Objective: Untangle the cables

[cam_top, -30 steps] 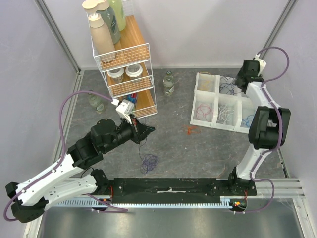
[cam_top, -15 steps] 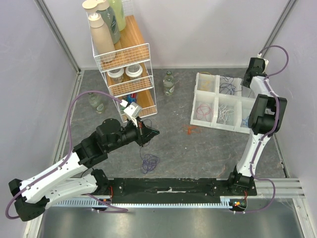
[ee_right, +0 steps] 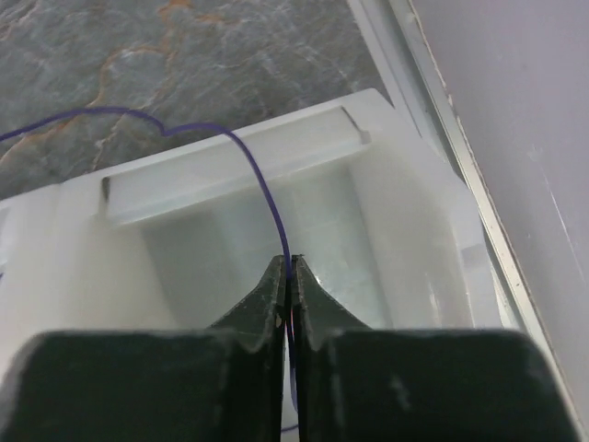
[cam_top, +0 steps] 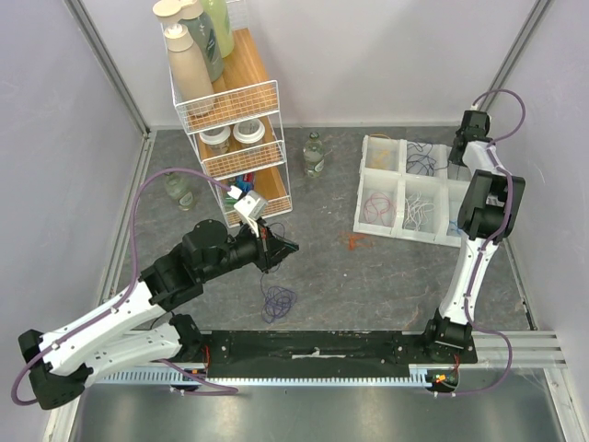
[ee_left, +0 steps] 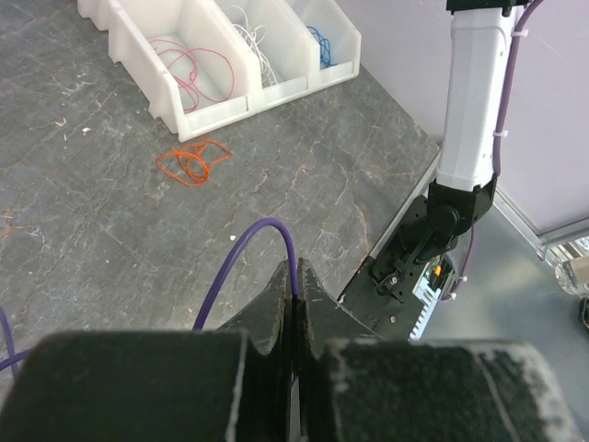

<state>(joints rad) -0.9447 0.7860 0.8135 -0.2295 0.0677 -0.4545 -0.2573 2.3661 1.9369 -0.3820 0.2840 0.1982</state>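
My left gripper (ee_left: 296,276) is shut on a thin purple cable (ee_left: 241,262), which arcs up from between the jaws. In the top view that gripper (cam_top: 286,246) hangs above a purple cable coil (cam_top: 278,300) on the table. The right gripper (ee_right: 289,267) is shut on a thin dark blue-purple cable (ee_right: 248,161) in the far right compartment of the white bin (ee_right: 230,157). From above, the right gripper (cam_top: 455,157) is at the bin's back right. An orange cable (ee_left: 191,164) lies loose on the table. Pink-red cable (ee_left: 189,69), white cables (ee_left: 253,32) and blue cable (ee_left: 317,41) lie in bin compartments.
A wire rack (cam_top: 230,110) with bottles and jars stands at the back left. One glass jar (cam_top: 315,157) sits beside it and another (cam_top: 178,191) near the left wall. The white bin (cam_top: 375,152) takes up the back right. Metal rails edge the table.
The right gripper has shut on the dark cable and lowered into the bin's far right compartment. The left gripper has shifted slightly right, still holding the purple cable.
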